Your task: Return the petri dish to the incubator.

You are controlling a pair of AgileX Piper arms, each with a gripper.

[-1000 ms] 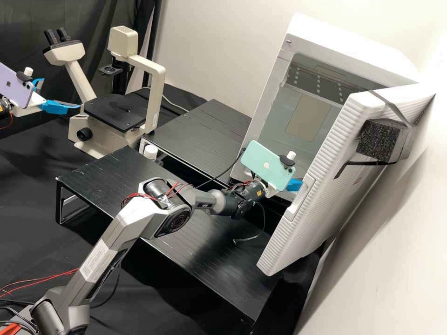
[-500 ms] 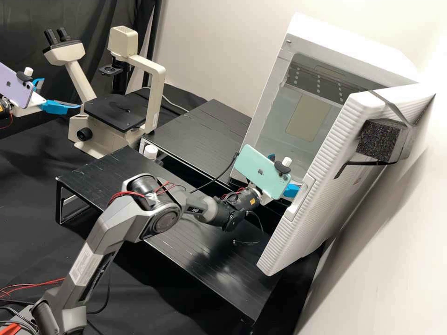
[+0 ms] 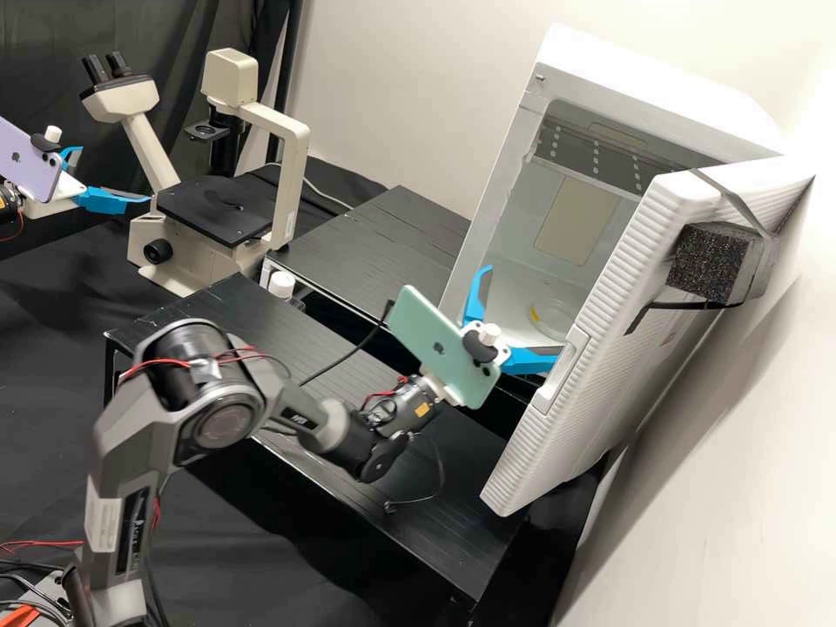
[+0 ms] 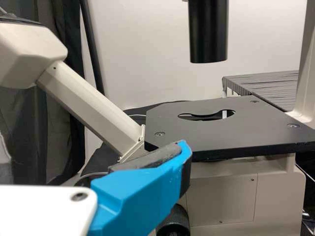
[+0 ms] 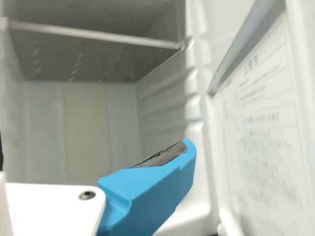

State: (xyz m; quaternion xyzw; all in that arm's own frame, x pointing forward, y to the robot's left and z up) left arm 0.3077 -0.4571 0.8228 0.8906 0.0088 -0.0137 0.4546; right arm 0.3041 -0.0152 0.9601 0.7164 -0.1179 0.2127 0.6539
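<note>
I have my right gripper (image 3: 524,309) just outside the mouth of the incubator (image 3: 662,96), its two blue fingers spread well apart with nothing held between them; the petri dish (image 3: 552,322) lies on the incubator's floor, inside near the open front, clear with a yellow patch at its edge, apart from both my fingers. In the right wrist view one finger (image 5: 147,191) of mine, with its dark pad, shows in front of the incubator's white interior; a flat shelf (image 5: 93,56) spans the incubator's upper part, and the ribbed side wall (image 5: 165,110) runs below it.

My left gripper (image 3: 115,175) is well to the left of the incubator, beside the inverted microscope (image 3: 293,183); its fingers too stand apart, holding nothing; the microscope's black stage (image 4: 221,130) has a cut-out in it, and it is bare.

The incubator's door (image 3: 610,383) stands open on its right side, a handle (image 3: 560,372) along its edge and a black foam block (image 3: 707,261) strapped to its outer face; a black slatted table (image 3: 470,514) is in front of the incubator, partly under my right arm, and a second slatted table (image 3: 383,235) is just left of the incubator; I carry a mint-green smartphone (image 3: 444,348) on the arm near the incubator, and a lilac smartphone (image 3: 30,161) on the one by the microscope.
</note>
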